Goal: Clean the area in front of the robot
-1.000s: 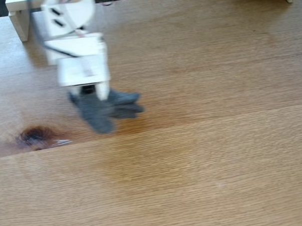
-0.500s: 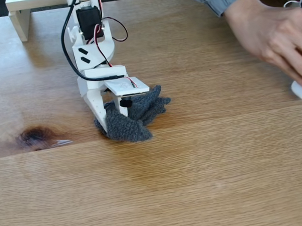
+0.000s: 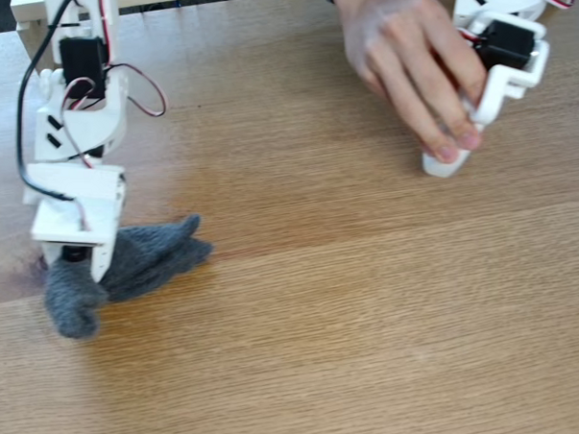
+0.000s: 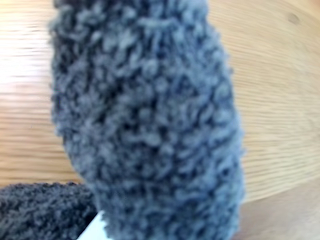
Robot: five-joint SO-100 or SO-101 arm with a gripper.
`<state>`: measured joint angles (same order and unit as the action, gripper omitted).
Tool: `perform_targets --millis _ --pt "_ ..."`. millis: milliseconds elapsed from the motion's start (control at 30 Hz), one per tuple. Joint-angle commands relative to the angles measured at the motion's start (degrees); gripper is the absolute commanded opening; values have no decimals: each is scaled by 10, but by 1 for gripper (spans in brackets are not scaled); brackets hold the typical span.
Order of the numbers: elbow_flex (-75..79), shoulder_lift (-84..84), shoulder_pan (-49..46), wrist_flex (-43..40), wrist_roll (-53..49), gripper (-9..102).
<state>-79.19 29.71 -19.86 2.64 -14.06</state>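
The white robot arm (image 3: 77, 121) with black servos and red and black wires stands at the left of the fixed view. Its gripper (image 3: 76, 270) points down onto the light-brown oak tabletop (image 3: 362, 307) and is shut on a grey fuzzy cloth (image 3: 148, 254). The cloth spreads to the right and hangs in a lump at the lower left, hiding the fingertips. In the wrist view the grey fuzzy cloth (image 4: 150, 125) looms close and blurred over the oak tabletop (image 4: 280, 100). The dark knot is hidden behind arm and cloth.
A person's hand (image 3: 412, 49) reaches in at the top right and grips a white handle (image 3: 446, 164) of a second white device with a black servo (image 3: 508, 44). A white painted frame (image 3: 30, 4) stands at the top left corner.
The arm has swept the cloth left and toward the front across the table, now covering the knot. The hand with the white handle has moved left as well.
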Motion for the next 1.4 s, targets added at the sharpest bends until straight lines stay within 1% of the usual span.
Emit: perform_targets --millis 0,67,233,300,367,433,567,667,733,800,867,1000,1100,1200,1233,1300,1367 --pt "41 1 -89 -25 -23 0" --pt "42 4 -112 -47 -27 0" --pt "41 45 -157 -131 -44 0" --pt "41 88 -172 -189 -33 0" --pt "41 154 -183 -275 -17 0" --pt "41 237 -185 -403 -15 0" --pt "42 429 -175 -706 5 0" --pt "42 520 -169 -907 19 0" --pt "41 553 -175 -1009 25 0" --pt "40 565 -201 -1062 21 0" --pt "32 566 -243 -1059 1 0" --pt "-51 565 -330 -983 -67 0" --pt "-149 576 -372 -910 -120 0" --pt "-249 597 -386 -813 -157 0" --pt "-275 601 -388 -788 -153 5" --pt "-325 614 -389 -737 -144 19" --pt "-361 628 -388 -689 -137 26"
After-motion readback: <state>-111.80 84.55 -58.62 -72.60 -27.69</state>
